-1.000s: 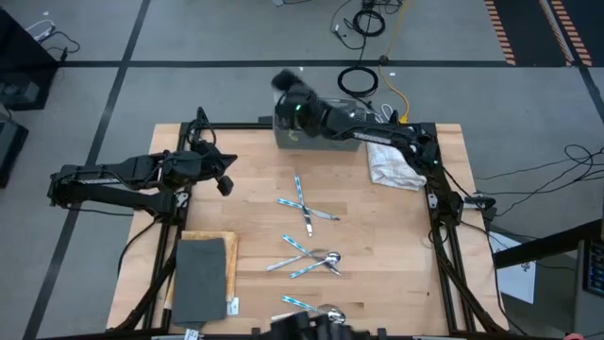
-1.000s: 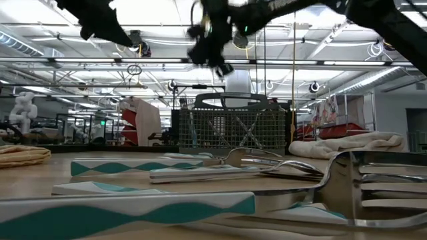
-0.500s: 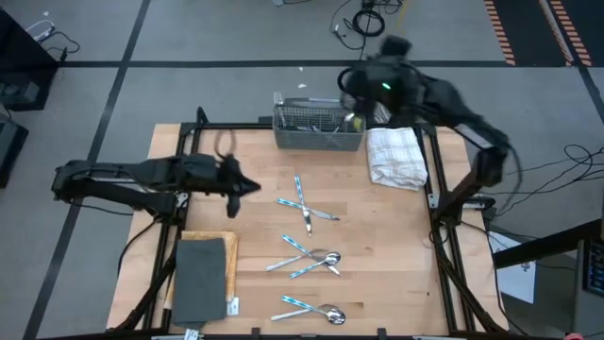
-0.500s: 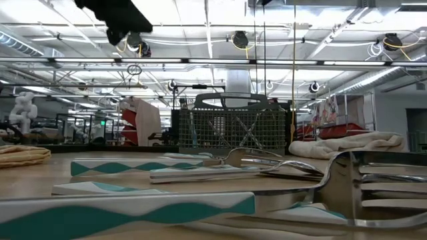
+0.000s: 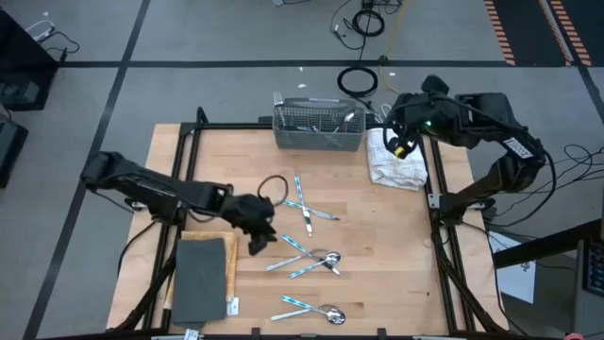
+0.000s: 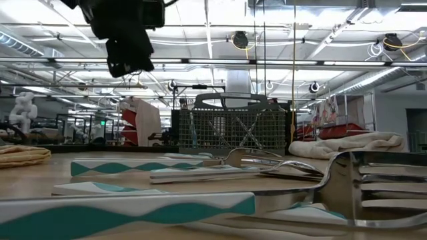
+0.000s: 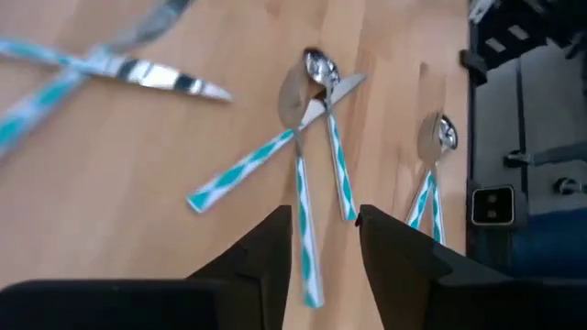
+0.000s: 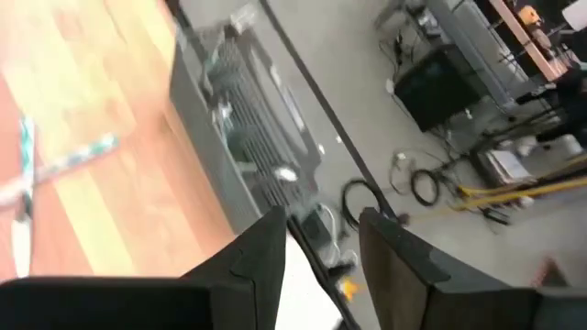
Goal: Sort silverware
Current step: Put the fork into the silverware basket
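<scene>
Left gripper (image 5: 257,229) is out over the middle of the tabletop (image 5: 377,246), fingers (image 7: 271,257) spread apart and empty, hanging above the loose silverware (image 5: 307,255), likely lining up the next pick. Left wrist view looks down at an angle at the cluster of spoons (image 7: 307,137) fanned on the wood, one patterned handle running between the two fingers, so that piece looks like the target; not touching it yet. More pieces lie scattered: a crossed pair (image 5: 302,203) further toward the caddy, another pair (image 5: 316,310) near the front edge, all well apart from the grey mesh caddy (image 5: 318,127) at the far edge, where sorted pieces presumably go. Right gripper (image 5: 401,142) is pulled back above the folded white cloth (image 5: 396,159) beside the caddy, fingers parted partway with nothing seen between them, seemingly just waiting clear of the work. Dark pad on a wooden board (image 5: 201,279) sits at the left-front, unused. Low view shows the caddy (image 6: 230,130) upright behind the cutlery. Most sorting is still left.
</scene>
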You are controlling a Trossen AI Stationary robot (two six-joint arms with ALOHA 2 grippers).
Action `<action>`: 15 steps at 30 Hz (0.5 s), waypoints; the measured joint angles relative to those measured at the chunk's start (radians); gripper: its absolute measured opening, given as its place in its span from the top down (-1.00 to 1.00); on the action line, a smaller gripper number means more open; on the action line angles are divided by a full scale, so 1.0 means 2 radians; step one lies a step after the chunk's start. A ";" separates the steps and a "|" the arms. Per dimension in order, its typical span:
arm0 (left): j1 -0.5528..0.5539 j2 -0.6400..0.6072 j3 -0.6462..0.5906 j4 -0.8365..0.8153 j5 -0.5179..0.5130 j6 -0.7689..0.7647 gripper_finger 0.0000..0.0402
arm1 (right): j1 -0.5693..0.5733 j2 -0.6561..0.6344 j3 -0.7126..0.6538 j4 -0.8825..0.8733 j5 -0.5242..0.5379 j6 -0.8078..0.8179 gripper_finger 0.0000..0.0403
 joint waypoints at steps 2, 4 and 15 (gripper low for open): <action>-0.014 0.028 0.016 -0.001 -0.005 -0.029 0.33 | 0.003 0.000 -0.008 -0.005 0.002 0.000 0.37; -0.029 0.054 0.031 -0.001 -0.020 -0.051 0.33 | 0.004 0.001 -0.019 -0.004 -0.001 0.000 0.37; -0.068 0.191 0.121 -0.018 -0.089 -0.080 0.33 | 0.006 0.001 -0.122 0.008 -0.002 -0.002 0.37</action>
